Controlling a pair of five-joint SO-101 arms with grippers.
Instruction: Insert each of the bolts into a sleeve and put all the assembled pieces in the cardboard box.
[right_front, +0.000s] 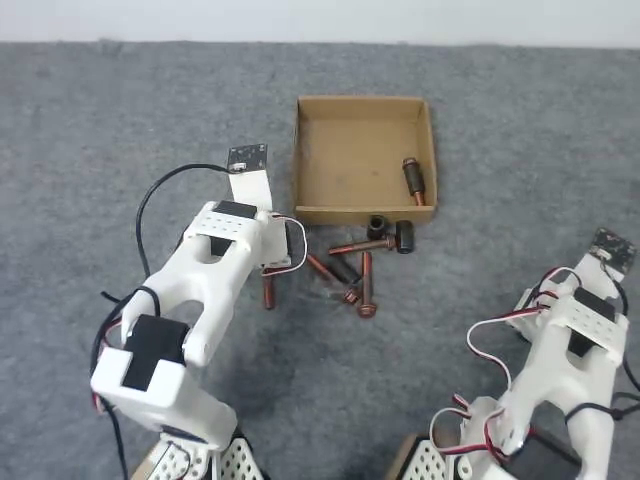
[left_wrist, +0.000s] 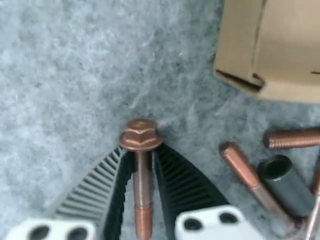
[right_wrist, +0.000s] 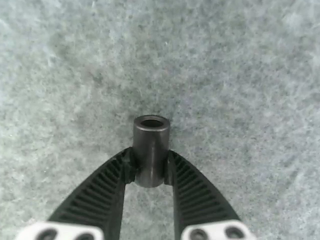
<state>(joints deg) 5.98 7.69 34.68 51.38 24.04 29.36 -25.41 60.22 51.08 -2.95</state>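
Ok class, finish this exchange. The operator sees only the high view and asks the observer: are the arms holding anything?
Observer: Yes. The left jaws are shut on a bolt, with its hex head just past their tips.
Operator: And the right arm?
Observer: The right jaws are shut on a dark sleeve, gripped at the end nearer the wrist.
Operator: Is anything inside that sleeve?
Observer: No, its open end looks empty.
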